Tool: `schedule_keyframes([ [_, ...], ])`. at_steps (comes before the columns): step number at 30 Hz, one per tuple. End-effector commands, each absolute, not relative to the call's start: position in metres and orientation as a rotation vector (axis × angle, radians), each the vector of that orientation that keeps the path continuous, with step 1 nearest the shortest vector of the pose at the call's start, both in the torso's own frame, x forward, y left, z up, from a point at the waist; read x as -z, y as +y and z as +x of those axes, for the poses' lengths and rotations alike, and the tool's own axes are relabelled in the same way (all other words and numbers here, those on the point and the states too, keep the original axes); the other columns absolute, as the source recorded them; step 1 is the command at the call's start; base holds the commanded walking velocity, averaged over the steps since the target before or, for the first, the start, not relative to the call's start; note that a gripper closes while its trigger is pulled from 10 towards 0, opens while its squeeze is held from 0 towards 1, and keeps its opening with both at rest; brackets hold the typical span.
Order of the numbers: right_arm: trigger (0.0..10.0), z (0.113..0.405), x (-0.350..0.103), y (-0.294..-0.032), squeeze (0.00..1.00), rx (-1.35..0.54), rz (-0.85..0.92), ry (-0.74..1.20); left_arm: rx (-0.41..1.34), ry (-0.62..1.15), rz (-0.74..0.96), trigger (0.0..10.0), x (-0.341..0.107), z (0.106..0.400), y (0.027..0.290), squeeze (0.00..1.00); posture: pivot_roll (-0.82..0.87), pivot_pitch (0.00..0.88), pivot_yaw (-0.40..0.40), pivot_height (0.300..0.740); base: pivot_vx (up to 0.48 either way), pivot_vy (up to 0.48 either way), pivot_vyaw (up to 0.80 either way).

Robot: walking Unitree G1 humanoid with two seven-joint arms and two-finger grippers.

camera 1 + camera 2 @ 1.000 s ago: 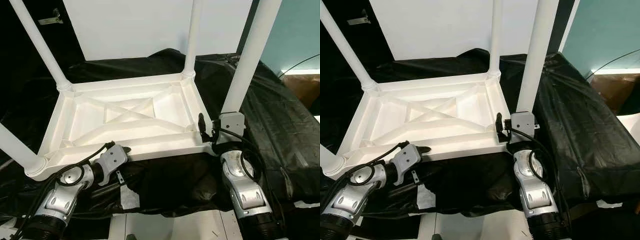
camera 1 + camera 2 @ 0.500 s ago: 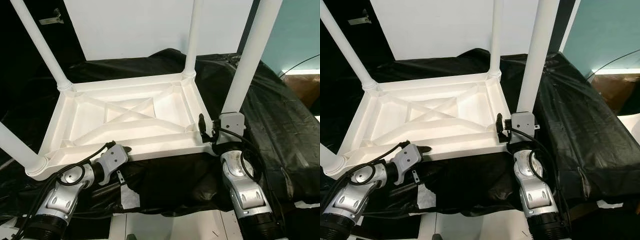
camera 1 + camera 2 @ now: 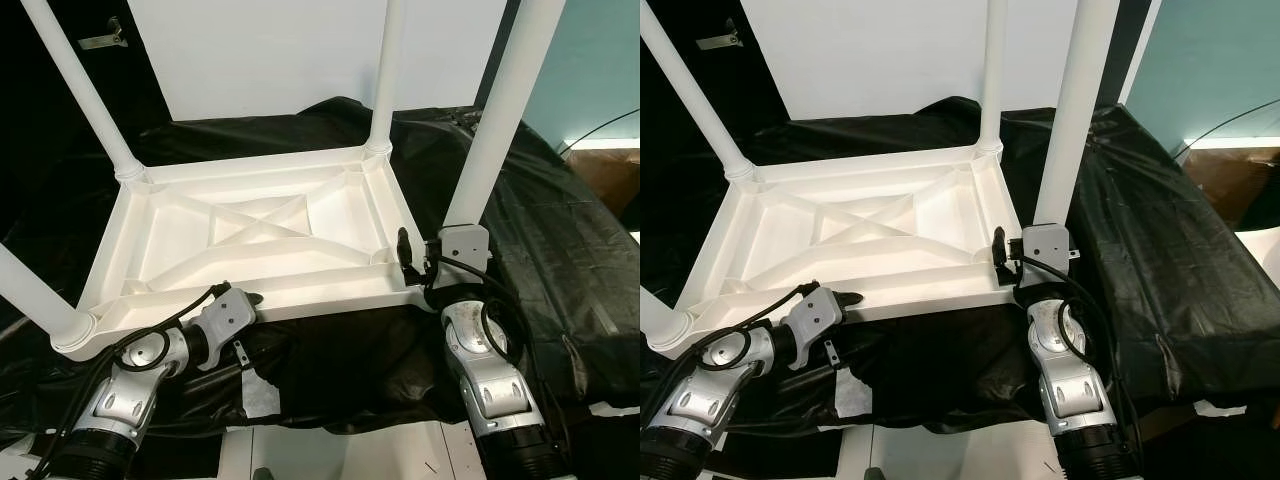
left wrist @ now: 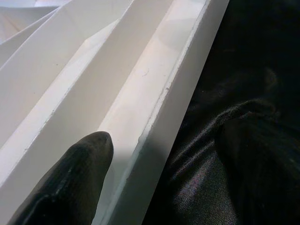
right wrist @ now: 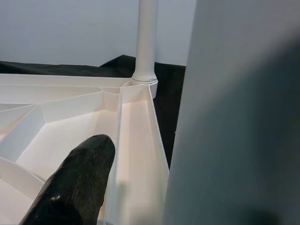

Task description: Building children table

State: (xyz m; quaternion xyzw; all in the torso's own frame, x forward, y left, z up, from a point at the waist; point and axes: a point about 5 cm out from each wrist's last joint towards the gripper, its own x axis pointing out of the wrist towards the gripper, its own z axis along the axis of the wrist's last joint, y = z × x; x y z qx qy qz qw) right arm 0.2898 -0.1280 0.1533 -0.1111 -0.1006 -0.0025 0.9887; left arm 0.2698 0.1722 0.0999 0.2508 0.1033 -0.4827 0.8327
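Note:
A white plastic children's table lies upside down on black cloth, with its four legs pointing up. My left gripper is at the near rim, open around it, one black finger over the rim's inner channel. The other finger is hidden outside the rim. My right gripper is at the foot of the near right leg, open. One finger shows on the leg's inner side, and the leg looms close beside it.
Black cloth covers the raised surface under the table and drapes over its front. A white panel stands behind and a teal wall at the right. A white tape patch sits on the cloth's front.

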Motion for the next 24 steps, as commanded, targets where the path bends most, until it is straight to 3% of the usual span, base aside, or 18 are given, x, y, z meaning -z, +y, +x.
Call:
schedule_keyframes([
  [1,10.0,0.291,-0.151,-0.127,0.00,0.000,-0.227,-0.183,0.976,0.240,0.530,10.0,-0.089,0.269,0.167,0.00,0.01,0.044,0.006,0.740,0.000,0.000,0.00],
  [9,10.0,0.287,-0.145,-0.136,0.00,0.037,-0.248,-0.103,0.971,0.249,0.524,10.0,-0.089,0.269,0.167,0.00,0.01,0.043,0.006,0.740,0.000,0.000,0.00],
  [10,10.0,0.284,-0.144,-0.137,1.00,0.037,-0.248,-0.098,0.971,0.249,0.523,10.0,-0.088,0.269,0.167,0.00,0.01,0.046,0.007,0.740,0.000,0.000,0.00],
  [21,10.0,0.268,-0.145,-0.139,1.00,0.039,-0.248,-0.136,0.997,0.193,0.517,10.0,-0.091,0.270,0.157,0.00,-0.02,0.050,0.020,0.740,0.000,0.000,0.00],
  [22,10.0,0.266,-0.146,-0.139,0.86,0.026,-0.254,-0.142,0.997,0.163,0.478,10.0,-0.096,0.271,0.154,0.00,-0.03,0.051,0.021,0.740,0.000,0.000,0.00],
  [23,10.0,0.262,-0.146,-0.140,0.03,0.016,-0.254,-0.136,0.989,0.123,0.417,10.0,-0.103,0.274,0.150,0.00,-0.03,0.052,0.022,0.740,0.000,0.000,0.00],
  [24,10.0,0.262,-0.146,-0.140,0.03,0.016,-0.254,-0.136,0.989,0.123,0.417,10.0,-0.103,0.274,0.150,0.00,-0.03,0.052,0.022,0.740,0.000,0.000,0.00],
])
